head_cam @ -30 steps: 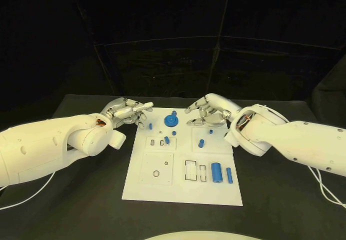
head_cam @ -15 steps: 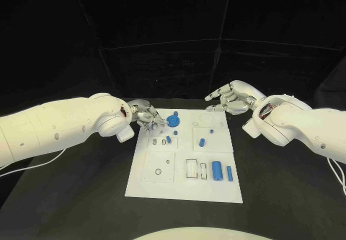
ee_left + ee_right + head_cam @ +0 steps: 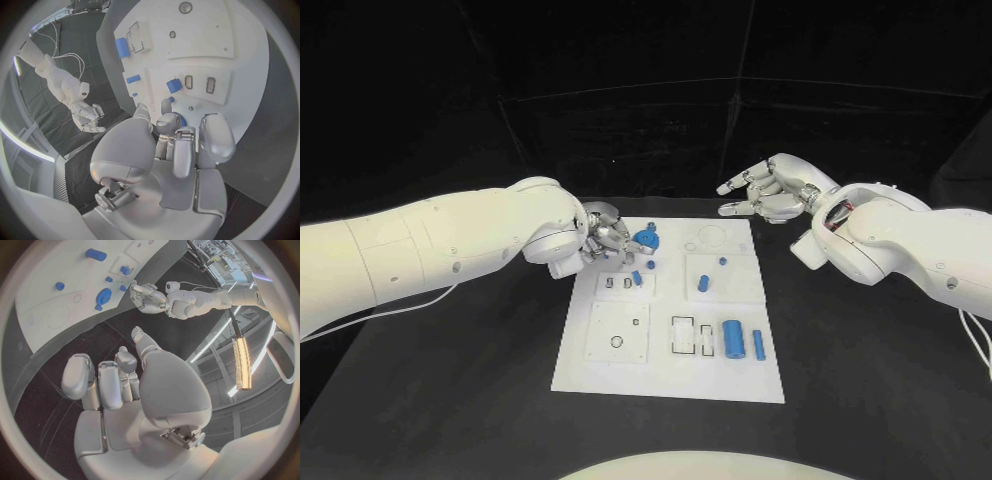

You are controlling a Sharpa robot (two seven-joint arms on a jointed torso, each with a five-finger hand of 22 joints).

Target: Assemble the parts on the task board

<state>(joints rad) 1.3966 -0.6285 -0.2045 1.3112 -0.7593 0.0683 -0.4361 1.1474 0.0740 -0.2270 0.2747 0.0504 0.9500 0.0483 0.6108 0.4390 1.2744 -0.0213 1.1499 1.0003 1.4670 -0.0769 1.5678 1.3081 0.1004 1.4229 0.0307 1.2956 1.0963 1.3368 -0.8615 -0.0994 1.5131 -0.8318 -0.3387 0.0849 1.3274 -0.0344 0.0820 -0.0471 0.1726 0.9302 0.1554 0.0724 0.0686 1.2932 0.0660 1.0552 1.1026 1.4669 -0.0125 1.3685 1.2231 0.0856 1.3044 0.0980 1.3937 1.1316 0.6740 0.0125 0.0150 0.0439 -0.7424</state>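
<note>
Reaching further, left hand (image 3: 607,240) nears blue gear (image 3: 648,240).

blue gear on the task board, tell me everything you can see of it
The blue gear is a round, matte, plastic-looking piece with a raised hub at its middle. It lies flat near the far left corner of the white task board, with a small blue peg just in front of it. The left hand hovers at its left side, fingers curled toward it; whether they touch it cannot be told. The right hand is off beyond the board's far right corner, well clear.
</note>
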